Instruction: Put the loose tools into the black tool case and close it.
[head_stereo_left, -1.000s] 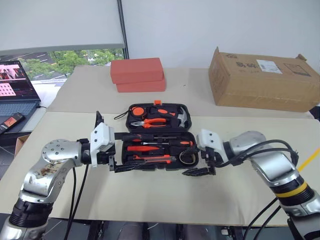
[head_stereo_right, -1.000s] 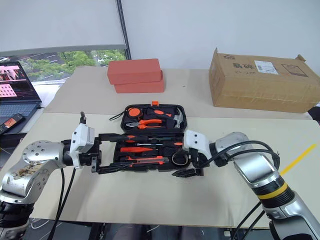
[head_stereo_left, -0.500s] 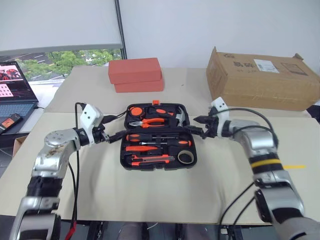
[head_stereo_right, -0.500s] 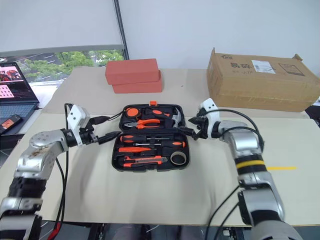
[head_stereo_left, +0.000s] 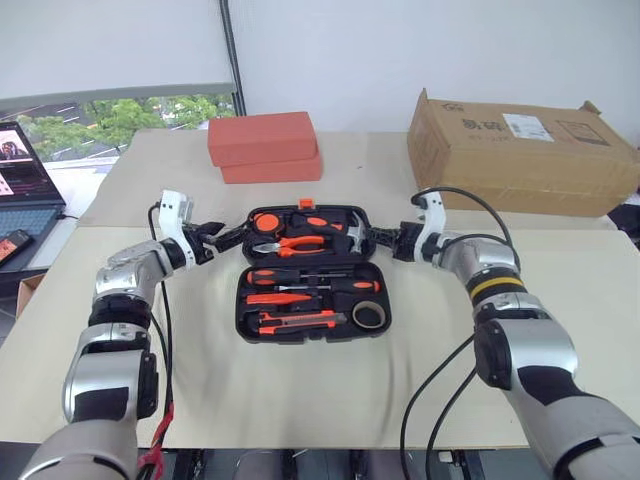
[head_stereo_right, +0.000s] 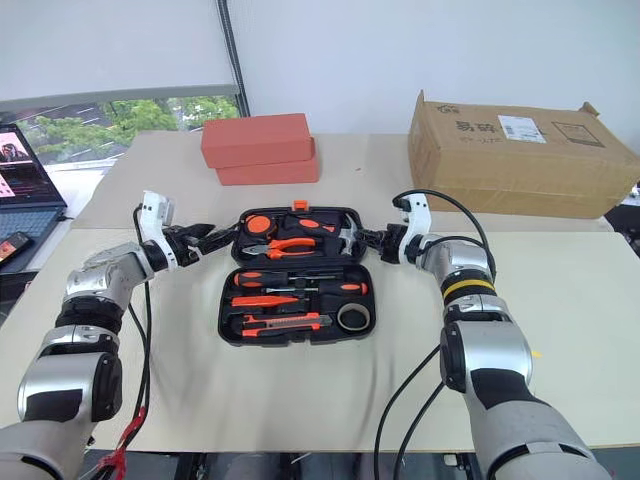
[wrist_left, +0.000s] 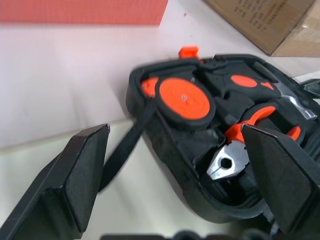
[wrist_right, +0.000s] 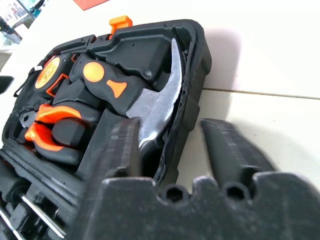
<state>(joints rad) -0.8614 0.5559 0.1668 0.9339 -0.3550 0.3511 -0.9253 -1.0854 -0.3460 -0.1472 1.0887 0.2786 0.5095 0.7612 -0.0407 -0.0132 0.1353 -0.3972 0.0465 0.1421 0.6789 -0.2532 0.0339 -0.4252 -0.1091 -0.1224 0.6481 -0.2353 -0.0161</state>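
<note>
Beige worktop (head_stereo_left: 300, 400) carries the black tool case (head_stereo_left: 312, 275), lying open with screwdrivers (head_stereo_left: 310, 277) and utility knife (head_stereo_left: 297, 321) in its near half. Left gripper (head_stereo_left: 222, 238) hangs spread wide at the lid's left edge. Right gripper (head_stereo_left: 382, 238) straddles the lid's right rim, fingers (wrist_right: 227, 150) partly closed around it.

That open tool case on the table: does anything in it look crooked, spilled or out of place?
Nothing stands out. The black tool case lies open and flat on the table, with the screwdrivers, utility knife, pliers and tape roll seated inside it.
</note>
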